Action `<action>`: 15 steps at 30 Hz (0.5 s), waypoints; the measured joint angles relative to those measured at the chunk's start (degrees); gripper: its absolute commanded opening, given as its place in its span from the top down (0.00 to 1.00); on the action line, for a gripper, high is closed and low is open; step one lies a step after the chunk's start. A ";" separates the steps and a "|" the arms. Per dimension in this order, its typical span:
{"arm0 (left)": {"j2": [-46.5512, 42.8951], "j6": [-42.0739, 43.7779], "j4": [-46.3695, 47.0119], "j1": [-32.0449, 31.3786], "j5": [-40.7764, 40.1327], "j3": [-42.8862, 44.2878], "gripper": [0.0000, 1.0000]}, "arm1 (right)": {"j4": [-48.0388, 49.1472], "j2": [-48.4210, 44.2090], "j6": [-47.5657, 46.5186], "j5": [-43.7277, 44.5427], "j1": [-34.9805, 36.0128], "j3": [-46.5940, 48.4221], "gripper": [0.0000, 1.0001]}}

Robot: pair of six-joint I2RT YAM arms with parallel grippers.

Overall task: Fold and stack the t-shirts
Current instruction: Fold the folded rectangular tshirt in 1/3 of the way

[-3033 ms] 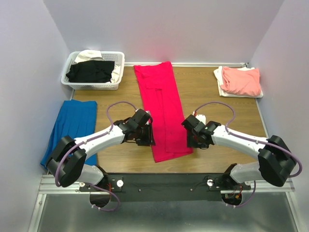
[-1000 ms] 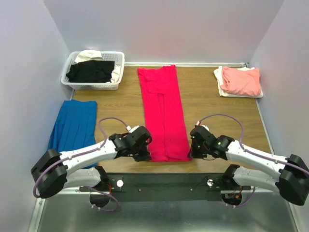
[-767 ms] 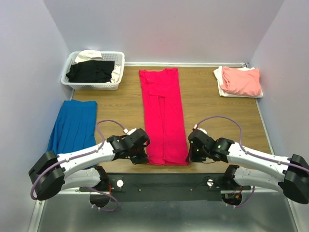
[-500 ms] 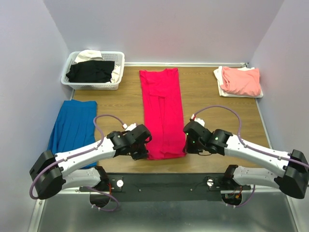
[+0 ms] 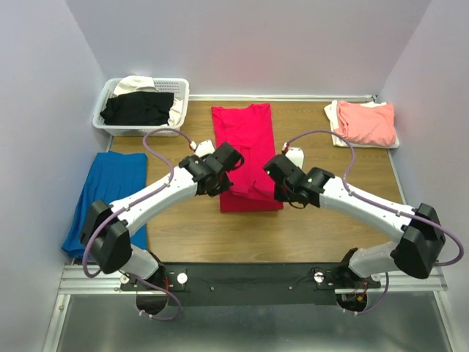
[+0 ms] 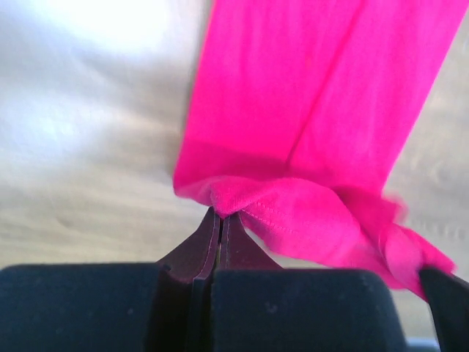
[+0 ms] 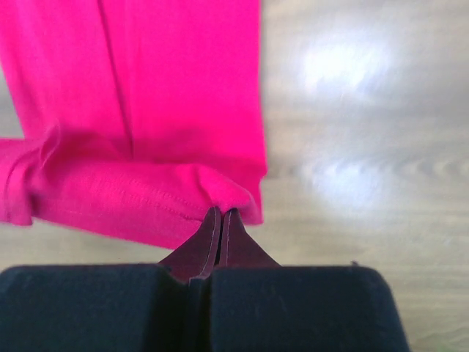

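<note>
The red tee [image 5: 245,139] lay half folded in the middle of the table [image 5: 315,220], the left hand [image 6: 220,220] and right hand [image 7: 221,216] each clamped on its hem; a pink tee [image 5: 364,121] was stacked far right, and more waited in the basket [image 5: 139,130].

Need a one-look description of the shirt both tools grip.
On the wooden table, midway between the white basket far left and the pink-topped pile far right, lies the crimson t-shirt, lengthwise. The left tool and right tool pinch its near hem; nothing else is red.
</note>
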 measured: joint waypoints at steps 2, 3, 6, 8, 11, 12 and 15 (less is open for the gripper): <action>2.38 3.06 0.57 3.13 -0.74 2.91 1.00 | 0.50 1.86 -1.57 0.92 -2.34 2.03 0.99; 3.61 4.55 1.05 4.37 -0.96 4.31 1.00 | 1.22 2.82 -2.62 1.09 -3.52 3.04 0.99; 7.67 8.07 2.82 6.84 -1.31 8.02 1.00 | 3.65 6.03 -5.20 1.40 -7.02 5.79 0.99; 11.21 11.10 4.15 8.24 -1.31 10.71 1.00 | 5.57 9.07 -7.21 1.29 -9.51 7.78 0.99; 15.98 14.78 6.08 10.05 -1.22 13.94 1.00 | 8.20 14.47 -9.51 0.83 -12.41 10.91 0.99; 18.93 16.33 6.64 10.84 -1.22 16.11 1.00 | 9.18 16.24 -10.27 0.70 -13.20 11.93 0.99; 24.85 19.12 7.54 12.55 -1.25 20.87 1.00 | 10.62 22.10 -12.31 0.04 -15.17 15.28 0.99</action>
